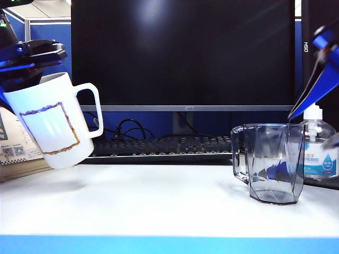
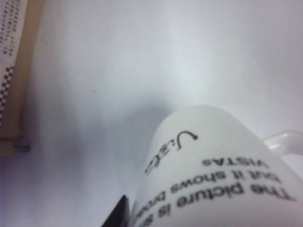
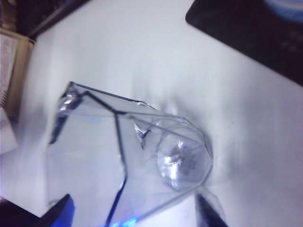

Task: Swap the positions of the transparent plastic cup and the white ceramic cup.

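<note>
Both claws mostly cropped.

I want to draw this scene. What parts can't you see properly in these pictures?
- White ceramic cup: its rim, exterior view, hidden by the left tool.
- Its black lettering, left wrist view: blurred and cut by the edge.
- Right tool, exterior view: mostly beyond the edge.
- Transparent plastic cup, right wrist view: blurred.
</note>
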{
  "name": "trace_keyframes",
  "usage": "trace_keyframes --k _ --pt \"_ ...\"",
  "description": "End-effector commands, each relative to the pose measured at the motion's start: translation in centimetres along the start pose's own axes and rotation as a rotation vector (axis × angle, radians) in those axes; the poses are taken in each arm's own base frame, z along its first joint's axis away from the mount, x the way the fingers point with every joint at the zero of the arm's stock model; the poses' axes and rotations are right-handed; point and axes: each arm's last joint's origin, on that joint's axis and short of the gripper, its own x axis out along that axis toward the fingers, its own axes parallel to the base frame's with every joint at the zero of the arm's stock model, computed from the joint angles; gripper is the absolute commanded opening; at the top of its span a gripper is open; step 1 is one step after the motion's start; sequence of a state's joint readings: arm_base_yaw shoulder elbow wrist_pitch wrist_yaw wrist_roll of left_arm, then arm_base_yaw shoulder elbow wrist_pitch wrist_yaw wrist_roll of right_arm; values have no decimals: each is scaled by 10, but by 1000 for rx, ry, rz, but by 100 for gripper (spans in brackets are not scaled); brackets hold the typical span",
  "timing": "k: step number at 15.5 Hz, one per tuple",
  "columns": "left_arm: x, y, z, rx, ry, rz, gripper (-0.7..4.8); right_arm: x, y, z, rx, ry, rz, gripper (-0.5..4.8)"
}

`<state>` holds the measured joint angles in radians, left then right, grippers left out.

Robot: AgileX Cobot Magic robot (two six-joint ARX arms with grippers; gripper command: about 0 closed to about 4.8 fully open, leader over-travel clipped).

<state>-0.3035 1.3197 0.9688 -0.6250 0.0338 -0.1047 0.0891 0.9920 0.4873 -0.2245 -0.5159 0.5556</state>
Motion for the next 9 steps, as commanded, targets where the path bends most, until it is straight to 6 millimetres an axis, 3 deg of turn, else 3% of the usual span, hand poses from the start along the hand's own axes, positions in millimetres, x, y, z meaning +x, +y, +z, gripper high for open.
trace_keyframes --k 1,9 --pt "-5 -1 5 2 -43 -12 -5 7 2 9 -16 -15 3 328" --pt "-5 -1 5 2 -40 -12 -5 8 7 20 -30 -52 -9 328"
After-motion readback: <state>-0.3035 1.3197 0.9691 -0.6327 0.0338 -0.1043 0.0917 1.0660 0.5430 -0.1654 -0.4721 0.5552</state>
